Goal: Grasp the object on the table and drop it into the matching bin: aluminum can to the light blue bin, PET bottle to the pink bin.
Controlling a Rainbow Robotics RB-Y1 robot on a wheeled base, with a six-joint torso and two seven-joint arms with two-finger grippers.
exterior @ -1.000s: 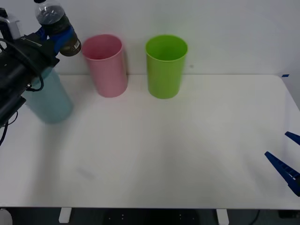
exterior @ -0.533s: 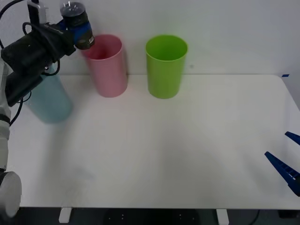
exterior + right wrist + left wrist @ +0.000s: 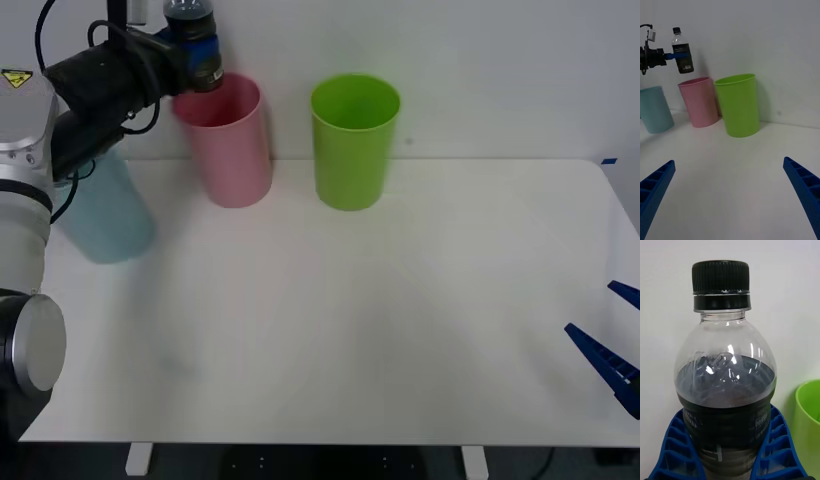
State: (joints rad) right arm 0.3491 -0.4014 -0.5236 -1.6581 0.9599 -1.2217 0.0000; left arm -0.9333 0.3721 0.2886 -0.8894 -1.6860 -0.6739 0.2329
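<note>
My left gripper (image 3: 203, 52) is shut on the PET bottle (image 3: 192, 28), a small clear bottle with a black cap and a dark label band. It holds the bottle upright in the air, just above the near-left rim of the pink bin (image 3: 231, 150). In the left wrist view, blue fingers (image 3: 670, 450) clamp the bottle (image 3: 724, 363) at its label. From the right wrist view the bottle (image 3: 682, 50) hangs above the pink bin (image 3: 700, 102). The light blue bin (image 3: 105, 215) stands left of the pink one. My right gripper (image 3: 612, 350) rests open at the table's (image 3: 400, 320) right edge.
A lime green bin (image 3: 353, 145) stands right of the pink bin, against the white back wall. The left arm's black body and cables reach over the light blue bin. White tabletop stretches in front of the bins.
The left arm has carried the bottle rightward from above the light blue bin to above the pink bin's rim, turning it upright. The right gripper has stayed still.
</note>
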